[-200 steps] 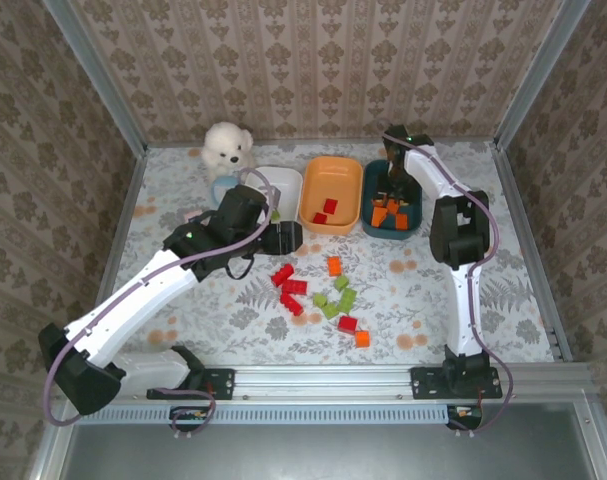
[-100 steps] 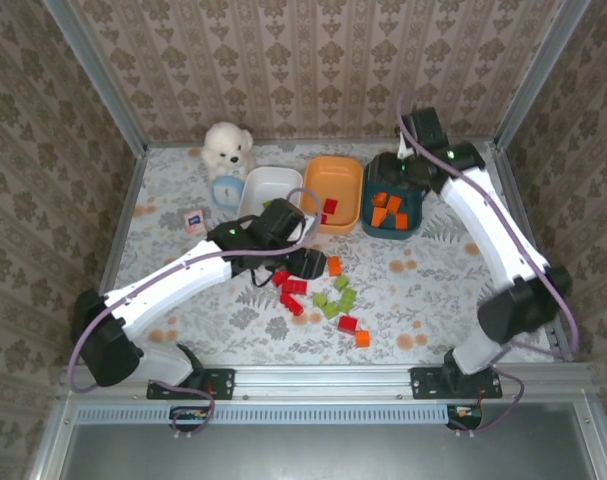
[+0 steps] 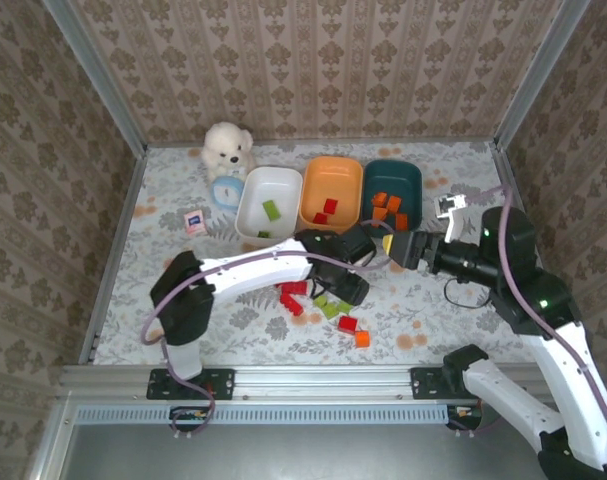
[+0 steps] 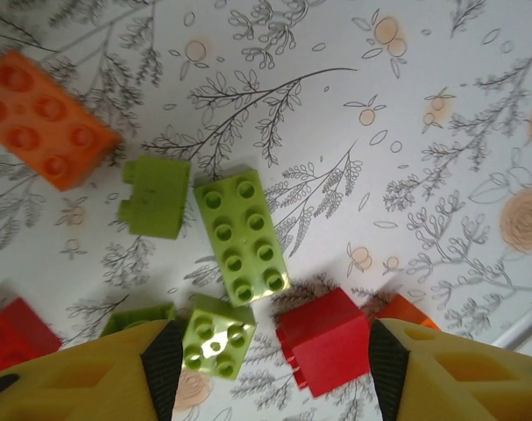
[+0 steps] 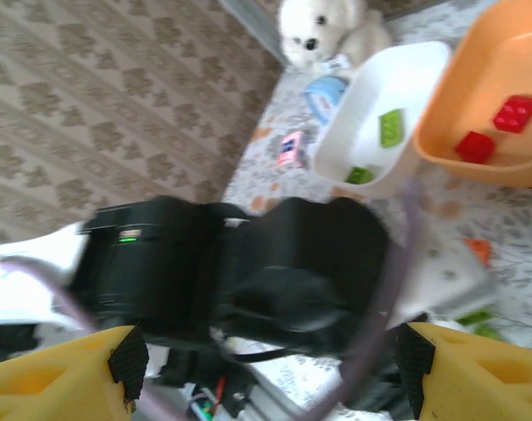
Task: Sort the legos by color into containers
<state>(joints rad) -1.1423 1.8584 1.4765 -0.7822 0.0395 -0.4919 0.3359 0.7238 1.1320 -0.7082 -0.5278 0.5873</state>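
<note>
**Sorting part done, both grippers empty**

Lined along the back: white dish [image 3: 241, 210] holding light green bricks [image 3: 271, 209], orange dish [image 3: 331, 161] holding red bricks [image 3: 329, 206], dark teal dish [image 3: 393, 164] holding orange bricks [image 3: 388, 205]. Scattered on the table [image 3: 463, 165] in front: loose legos [image 3: 348, 323]. Poised low above them: left gripper [image 4: 274, 361], jaws apart, small green brick [image 4: 217, 344] and chunky red brick [image 4: 324, 340] between its fingers, neither gripped. Just rightward: right gripper [image 5: 272, 358], jaws wide, holding nothing.

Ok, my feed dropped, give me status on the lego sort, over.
Left gripper open, low over green lego. Right gripper open, empty. Red lego close beside the green one.
</note>
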